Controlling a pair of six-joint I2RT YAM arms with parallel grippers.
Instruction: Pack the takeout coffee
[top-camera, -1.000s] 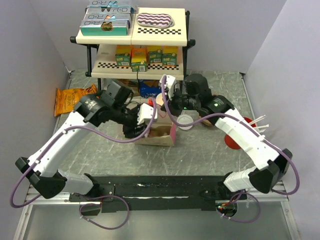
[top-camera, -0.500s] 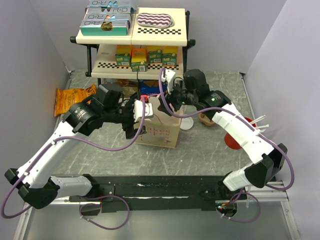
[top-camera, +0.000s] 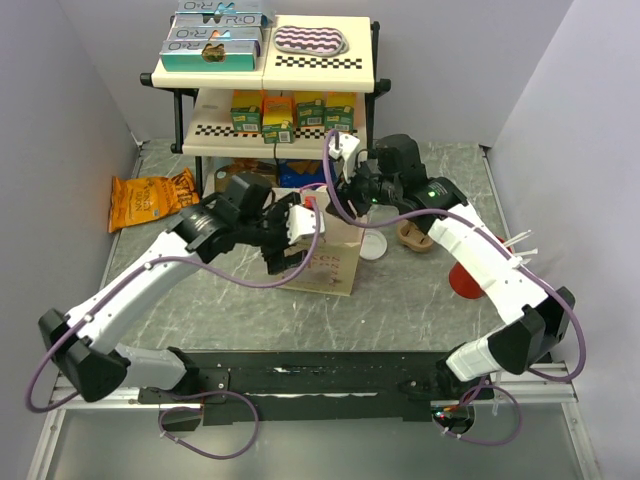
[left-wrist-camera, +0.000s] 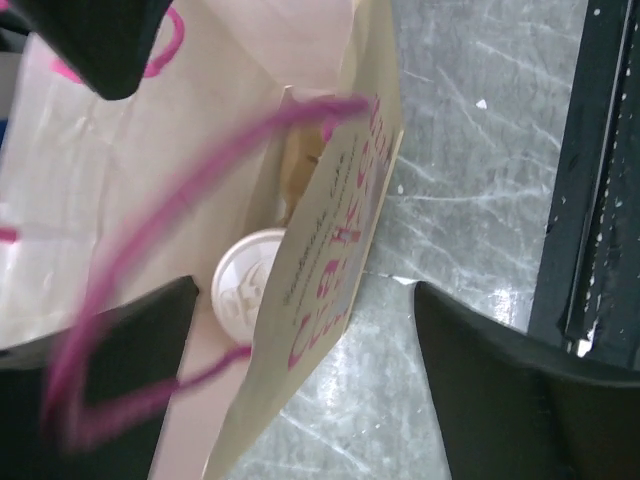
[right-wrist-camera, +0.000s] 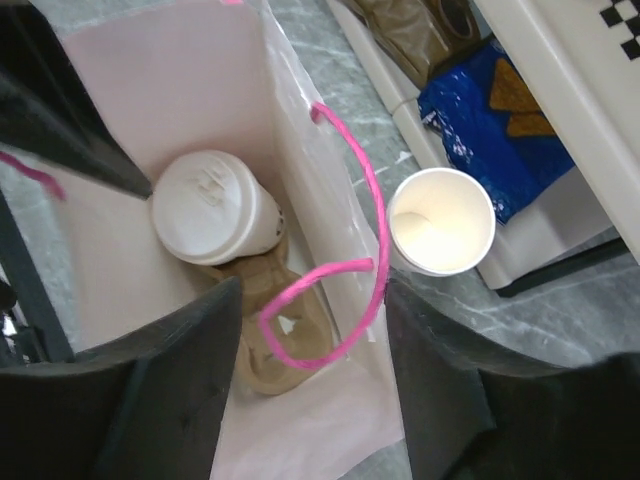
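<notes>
We find the coffee (right-wrist-camera: 212, 208) inside the bag (right-wrist-camera: 170, 90), left gripper (left-wrist-camera: 305, 290) and right gripper (right-wrist-camera: 312, 290) both spread empty over its rim; placement appears complete, next requiring a grip on the handles (right-wrist-camera: 370, 210).

large letters, perhaps "r·o", on teal boxes (top-camera: 215, 35), pink script on paper bag (left-wrist-camera: 340, 235) too blurred to read

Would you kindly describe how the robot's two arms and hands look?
The left arm and right arm have white links, black joints and looping purple cables. The left hand and right hand have broad matte-black fingers.
</notes>
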